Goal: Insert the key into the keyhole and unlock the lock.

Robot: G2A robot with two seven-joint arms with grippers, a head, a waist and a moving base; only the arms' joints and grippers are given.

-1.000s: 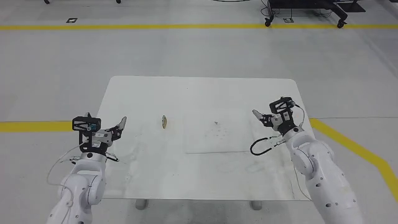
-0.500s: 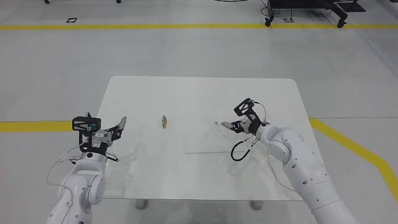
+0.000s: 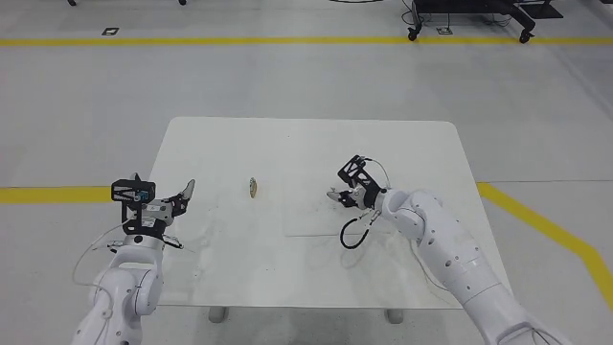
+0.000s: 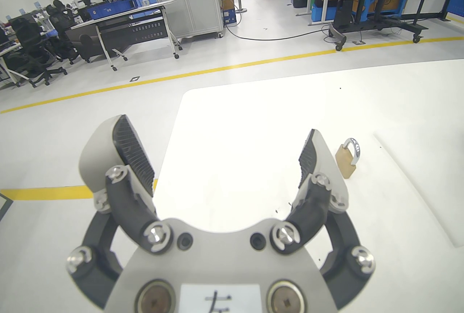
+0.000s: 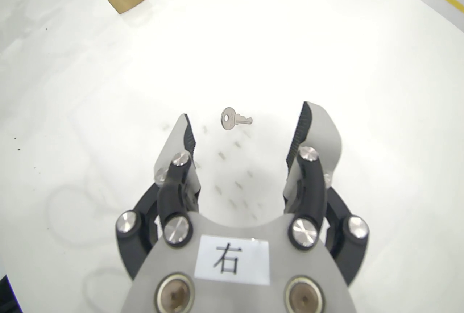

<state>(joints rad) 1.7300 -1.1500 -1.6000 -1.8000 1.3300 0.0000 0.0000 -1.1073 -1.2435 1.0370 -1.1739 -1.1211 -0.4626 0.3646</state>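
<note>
The left gripper (image 3: 180, 195) hangs over the left edge of the worktop (image 3: 306, 144), about midway along it, its jaws spread wide and holding nothing. The right gripper (image 3: 337, 195) sits low over the middle of the worktop, jaws likewise open and empty. In the right wrist view the small silver key (image 5: 235, 119) lies flat on the bare surface just beyond the tips of the right gripper (image 5: 246, 118), in line with the gap between them and untouched. The brass padlock (image 3: 252, 188) rests on the worktop's left half, shackle closed, between the two grippers and well apart from the key.
</note>
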